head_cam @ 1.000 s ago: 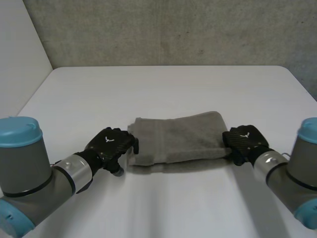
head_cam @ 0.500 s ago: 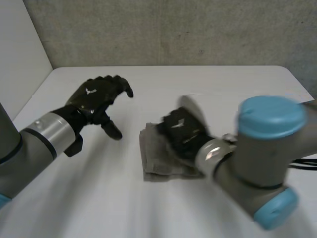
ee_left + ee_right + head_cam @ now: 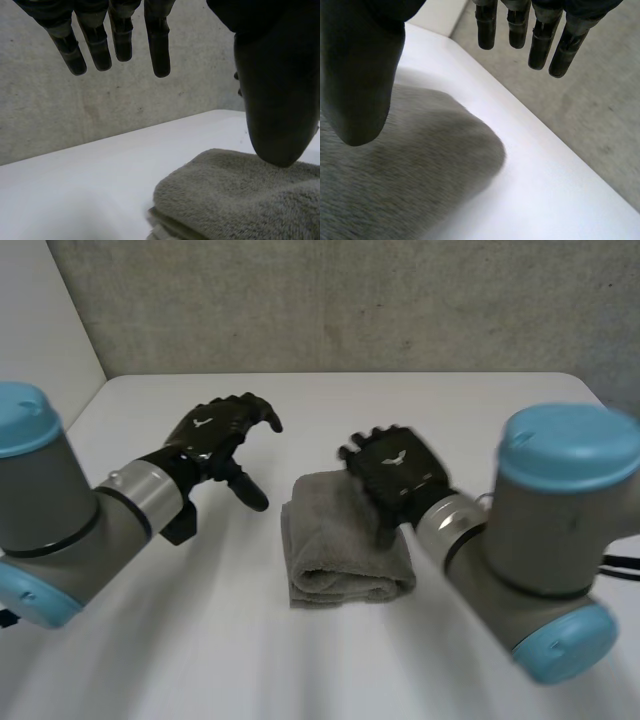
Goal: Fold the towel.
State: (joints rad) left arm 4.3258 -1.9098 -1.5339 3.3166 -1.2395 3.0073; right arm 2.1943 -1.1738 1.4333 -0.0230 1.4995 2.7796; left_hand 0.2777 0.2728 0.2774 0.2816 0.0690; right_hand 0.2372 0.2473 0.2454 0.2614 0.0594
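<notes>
The grey towel [image 3: 335,550] lies folded into a small thick pad at the middle of the white table [image 3: 450,410]. My right hand [image 3: 395,470] hovers over the pad's far right part, fingers spread, holding nothing. In the right wrist view its fingers [image 3: 540,35] hang straight and its thumb [image 3: 360,75] stands above the towel [image 3: 395,175]. My left hand [image 3: 215,435] is raised to the left of the pad, apart from it and open. In the left wrist view its straight fingers [image 3: 117,40] are in the air, and the towel's folded edge [image 3: 240,200] lies under its thumb [image 3: 277,100].
A grey wall runs behind the table's far edge. Bare white table surrounds the towel on all sides. My right arm's light-blue capped joint [image 3: 565,455] stands large over the table's right part.
My right hand carried the towel's right end over to the left, halving the towel, then opened. My left hand let go of the left end and rose.
</notes>
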